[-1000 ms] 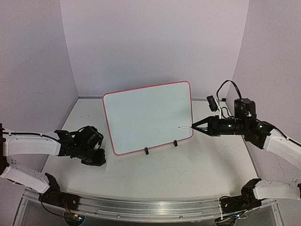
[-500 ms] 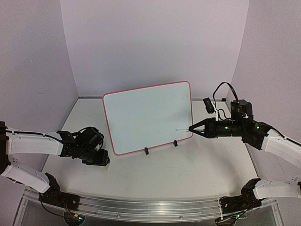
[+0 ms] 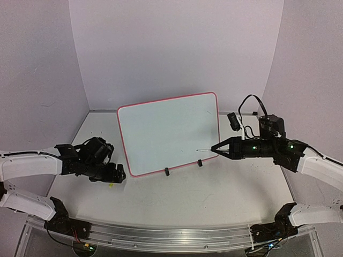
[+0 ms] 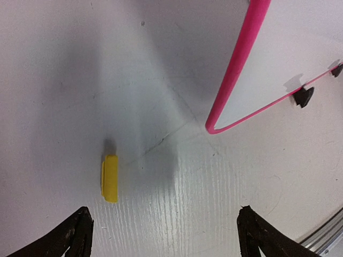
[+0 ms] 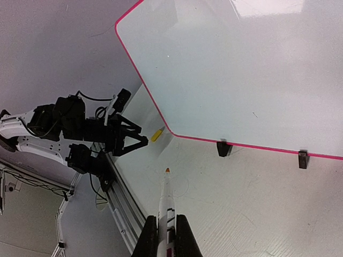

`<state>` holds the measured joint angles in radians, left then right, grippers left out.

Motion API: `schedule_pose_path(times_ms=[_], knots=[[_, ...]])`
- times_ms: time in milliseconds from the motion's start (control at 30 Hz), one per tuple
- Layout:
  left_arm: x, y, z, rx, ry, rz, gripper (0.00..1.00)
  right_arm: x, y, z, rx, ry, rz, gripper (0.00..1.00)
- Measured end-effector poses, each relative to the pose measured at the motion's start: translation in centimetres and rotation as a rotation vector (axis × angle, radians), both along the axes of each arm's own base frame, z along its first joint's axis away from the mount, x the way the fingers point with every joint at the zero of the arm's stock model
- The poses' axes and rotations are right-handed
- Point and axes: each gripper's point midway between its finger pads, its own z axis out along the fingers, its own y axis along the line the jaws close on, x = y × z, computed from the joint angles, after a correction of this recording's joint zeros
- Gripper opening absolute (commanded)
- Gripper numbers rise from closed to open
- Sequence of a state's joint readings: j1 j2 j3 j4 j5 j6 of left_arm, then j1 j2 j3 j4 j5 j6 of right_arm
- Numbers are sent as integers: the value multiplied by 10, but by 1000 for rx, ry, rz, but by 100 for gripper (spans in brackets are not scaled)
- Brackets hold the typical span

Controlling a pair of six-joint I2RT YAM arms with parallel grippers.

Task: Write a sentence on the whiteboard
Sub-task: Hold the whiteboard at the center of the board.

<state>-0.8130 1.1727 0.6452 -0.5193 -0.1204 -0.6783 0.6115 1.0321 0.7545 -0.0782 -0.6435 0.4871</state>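
Centrally, one whiteboard point(image 3: 166, 131): white face, thin red-pink rim, rounded corners. It stood on the bench point(image 3: 214, 187) somewhat nearer the far edge than the near one, propped on two small black feet point(image 3: 166, 172) along its lower rim and tilted back. No handwriting could be made out on its face in any view.

Item, right gripper point(image 3: 217, 149): reached in from the right edge of the bench and pointed toward the board's lower right corner. Its fingers were clamped together on a white marker point(image 3: 206, 150). In the right wrist view the gripper point(image 5: 166, 217) held the marker point(image 5: 167, 195) with its reddish tip foremost. From above, the tip lay over the board's face just above the right foot. Whether it touched the surface could not be told.

Item, left gripper point(image 3: 119, 174): low over the bench on the left side, just beside the board's lower left corner. In the left wrist view this gripper point(image 4: 162, 211) had its fingers spread wide apart, holding nothing.

Item, yellow cap point(image 4: 110, 178): small, lying flat on the bench between the spread fingertips and the board's corner, nearer one fingertip, touching neither finger.
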Motion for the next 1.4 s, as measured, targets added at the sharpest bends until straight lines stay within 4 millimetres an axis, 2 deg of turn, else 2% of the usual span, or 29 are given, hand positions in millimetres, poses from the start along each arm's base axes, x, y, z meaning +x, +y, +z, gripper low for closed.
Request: schedule_pose_path(times_ms=[100,233,367,467,567,833,1033,1267,1400], knots=[[11,1,33,-47,-43,-17,92,-5,6,1,-15,-26,7,0],[39,8,96,-125,-127,-35,93,-12,16,9,-24,-71,33,0],[64,15,151,-156,-213,-85,94,-8,34,25,-25,-120,63,0],[79,15,174,-167,-245,-160,94,-2,56,31,-39,-146,90,0],[87,12,175,-176,-249,-239,94,4,79,30,-58,-156,117,0],[95,-17,147,-219,-200,-469,90,24,142,23,-77,-181,178,0],[110,-21,146,-258,-253,-526,72,43,182,23,-59,-205,205,0],[134,-6,151,-381,-294,-514,54,62,209,22,-44,-226,220,0],[134,-13,150,-442,-288,-554,42,68,220,20,-36,-233,231,0]])
